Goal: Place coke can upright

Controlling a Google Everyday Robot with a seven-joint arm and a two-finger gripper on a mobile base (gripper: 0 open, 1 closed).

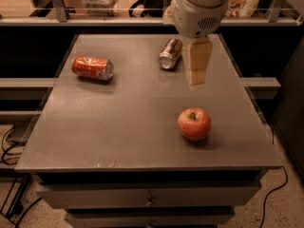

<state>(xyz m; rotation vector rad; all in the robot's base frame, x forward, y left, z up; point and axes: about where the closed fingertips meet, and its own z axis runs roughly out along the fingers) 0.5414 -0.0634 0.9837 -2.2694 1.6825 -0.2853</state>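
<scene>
In the camera view, the coke can [92, 68] lies on its side near the far left corner of the bench [118, 137], so it must be grasped before it can stand upright. The gripper [196, 77] hangs pointing down over the far right part of the bench, beside a brownish can [170, 53] that is also lying flat. It is well apart from the coke can and carries nothing; seen edge-on, I cannot tell whether it is open or closed. An apple [194, 123] sits toward the near right corner, probably out of the way.

Gripper [196, 76] at upper centre, tip downward, seemingly in mid-air.
</scene>
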